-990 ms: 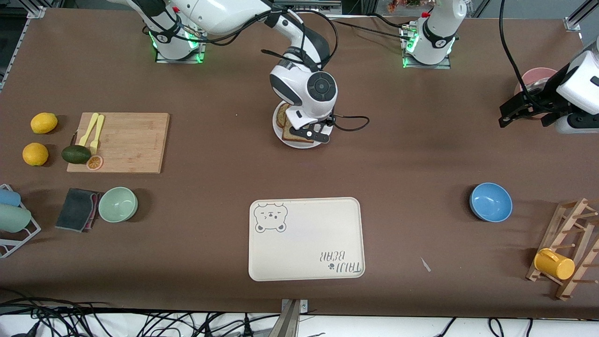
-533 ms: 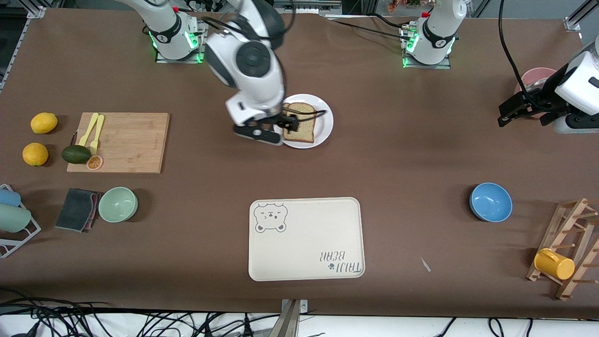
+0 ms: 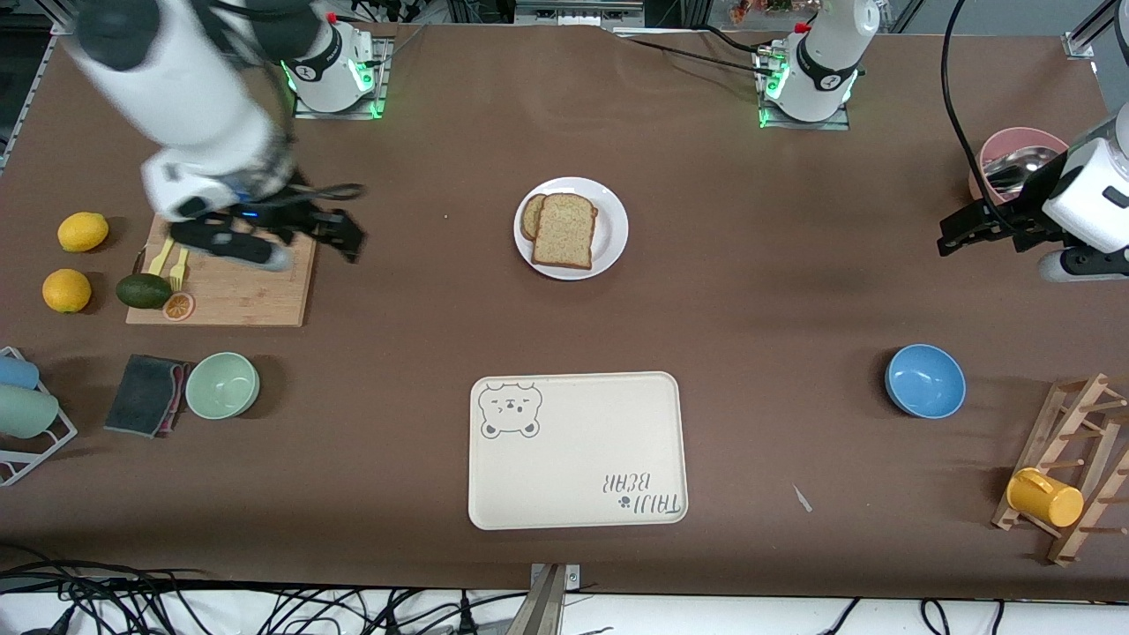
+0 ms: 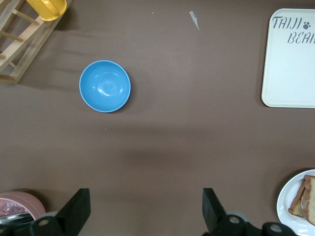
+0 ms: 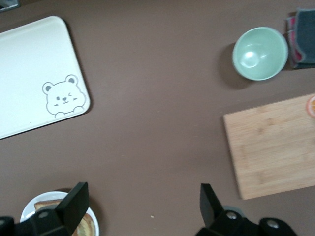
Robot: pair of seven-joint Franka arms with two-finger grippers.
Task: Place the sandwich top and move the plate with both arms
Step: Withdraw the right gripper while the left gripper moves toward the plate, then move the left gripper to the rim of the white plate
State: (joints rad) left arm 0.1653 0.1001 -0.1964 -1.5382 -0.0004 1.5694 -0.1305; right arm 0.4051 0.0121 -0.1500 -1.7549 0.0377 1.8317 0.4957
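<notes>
Item: sandwich top [image 3: 564,231], tan speckled slice, brown crust, lying on the plate [image 3: 612,231], seemingly over a darker slice. My right gripper [image 3: 300,231] over the cutting board [image 3: 265,295], fingers spread wide, empty, well apart from it. My left gripper [image 3: 981,231] waits, fingers wide, holding nothing.

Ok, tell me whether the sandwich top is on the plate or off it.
On. The sandwich top lies flat on another slice, inside the plate rim; no gripper touches it.

Only readable text is on the cream tray [image 3: 578,450]: "TAIJI BEAR" with a small paw print, printed in one corner, upside down from the front camera. The left wrist view shows it as "TAIJI" over "BEAR", cut at the edge. Bear face drawing in the diagonal corner. Nothing else legible.
</notes>
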